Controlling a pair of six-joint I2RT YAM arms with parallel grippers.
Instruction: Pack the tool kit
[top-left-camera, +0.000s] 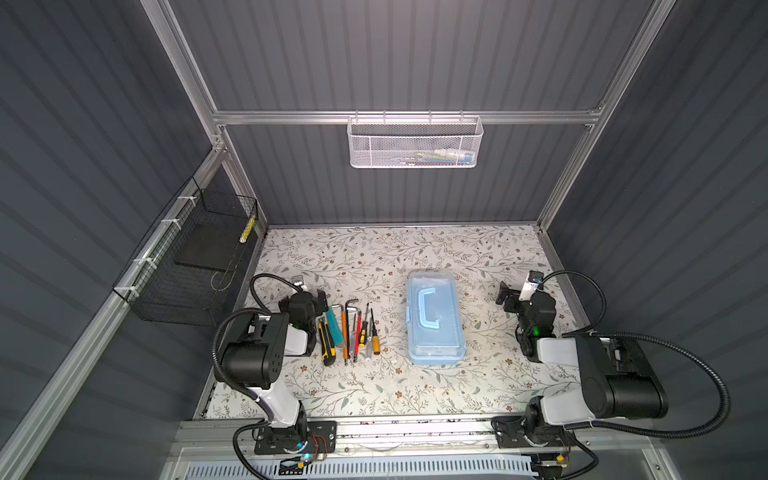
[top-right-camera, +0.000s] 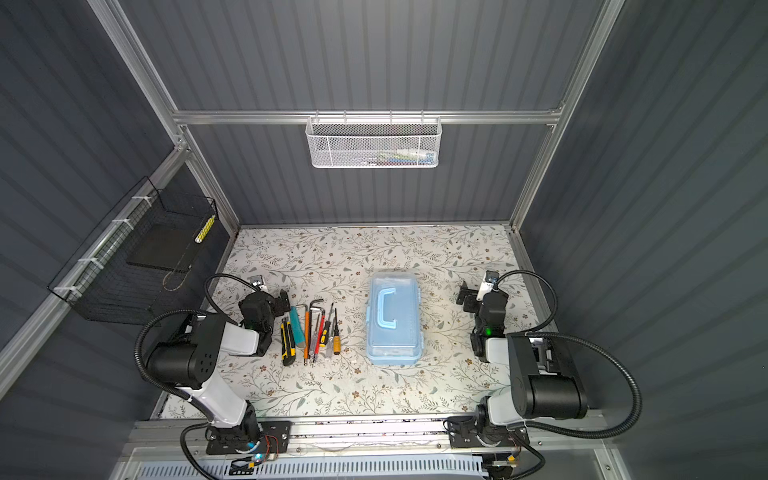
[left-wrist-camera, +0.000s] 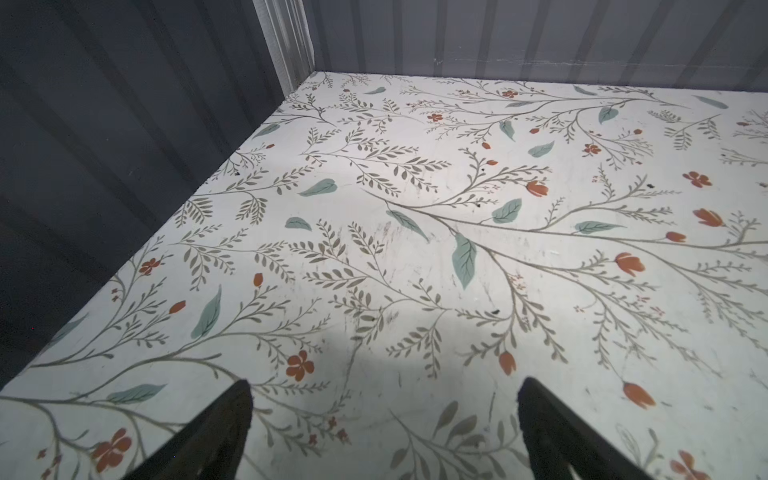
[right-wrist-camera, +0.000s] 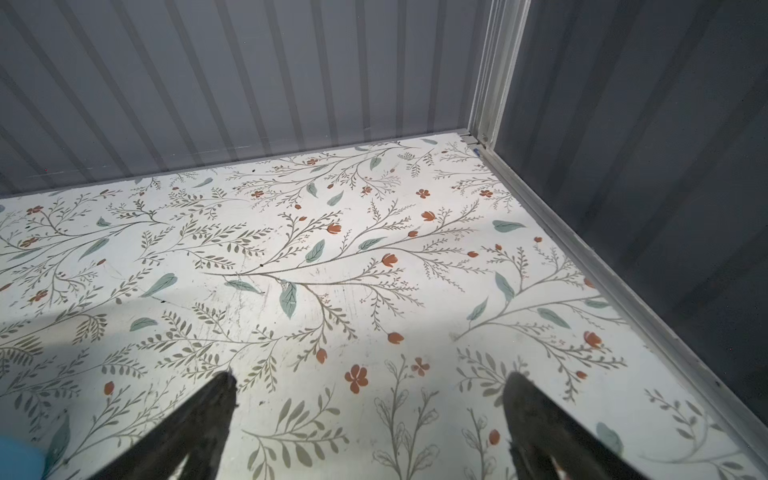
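jaws of left hand (left-wrist-camera: 384, 386) and right hand (right-wrist-camera: 371, 378) gape, seemingly above tabletop (left-wrist-camera: 415, 199).

Both top views are lit evenly and diffusely from above. The floral tabletop (top-left-camera: 374, 257) is the brightest surface, and the grey ribbed walls (top-left-camera: 395, 62) grow dim toward the sides. Shadows beside the arms are short and soft-edged. The clear lid of the tool kit box (top-left-camera: 434, 316) carries a faint sheen without hard glare. Wide-angle distortion splays the aluminium frame posts (top-left-camera: 183, 62) outward toward the corners, and fine detail is slightly soft. In each wrist view a bright pool lies mid-table, with a soft grey shadow nearer the lens. The fingers (left-wrist-camera: 216, 432) of the left gripper (left-wrist-camera: 385, 382) and the fingers (right-wrist-camera: 199, 424) of the right gripper (right-wrist-camera: 370, 376) appear as dark, unfocused silhouettes.
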